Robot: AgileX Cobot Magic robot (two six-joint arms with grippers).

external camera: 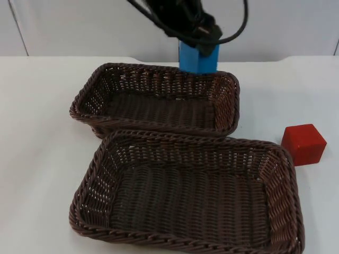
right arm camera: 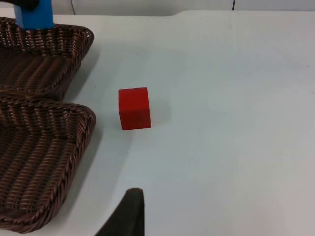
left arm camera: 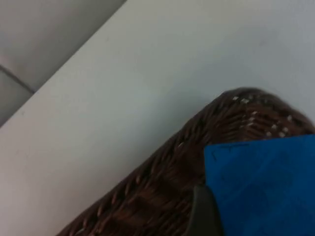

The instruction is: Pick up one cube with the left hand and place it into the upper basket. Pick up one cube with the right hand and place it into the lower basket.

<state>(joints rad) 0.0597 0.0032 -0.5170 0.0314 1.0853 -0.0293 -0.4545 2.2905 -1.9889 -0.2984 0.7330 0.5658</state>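
Left gripper (external camera: 198, 48) clenched on blue cube (external camera: 198, 59) over upper basket (external camera: 90, 95) far rim | right gripper finger state: open | red cube (external camera: 303, 144) on surface right of lower basket (external camera: 92, 174) | probably light, rigid; grip flat opposite faces.

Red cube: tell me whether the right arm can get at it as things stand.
Probably yes. The red cube sits alone on the white table, apart from the lower basket, with open table around it. The left gripper, shut on the blue cube, is over the upper basket's far rim, away from it.
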